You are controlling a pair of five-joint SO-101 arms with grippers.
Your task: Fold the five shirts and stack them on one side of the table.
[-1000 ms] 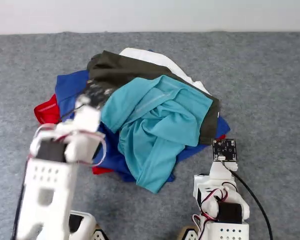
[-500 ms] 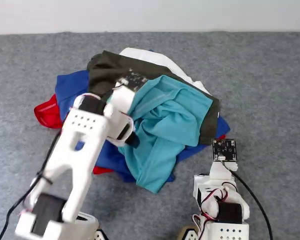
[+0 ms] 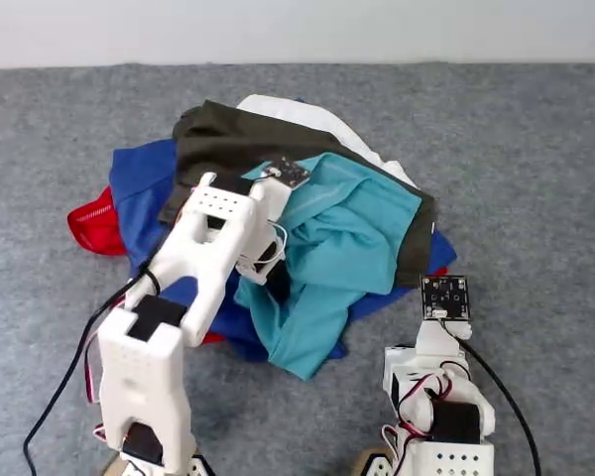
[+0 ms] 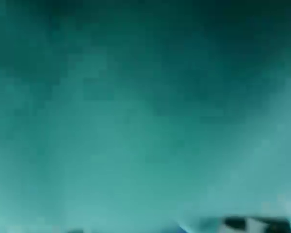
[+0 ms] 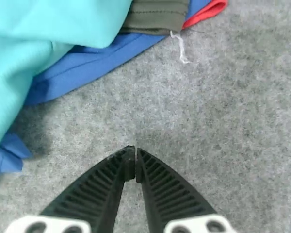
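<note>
Shirt pile [image 3: 357, 228] central, grey table [image 3: 535, 159] all round.

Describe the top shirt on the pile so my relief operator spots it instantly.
On the grey table lies one heap of shirts. Draped over its top and near side, toward the arms, is the teal shirt. Bright blue-green sets it apart from the olive shirt and blue shirt beneath.

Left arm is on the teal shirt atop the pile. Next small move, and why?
Probably grasp the teal shirt with the left gripper and lift slightly: it lies topmost, over the olive shirt and blue shirt, with the gripper right against its cloth. The right gripper sits shut, off the pile.
</note>
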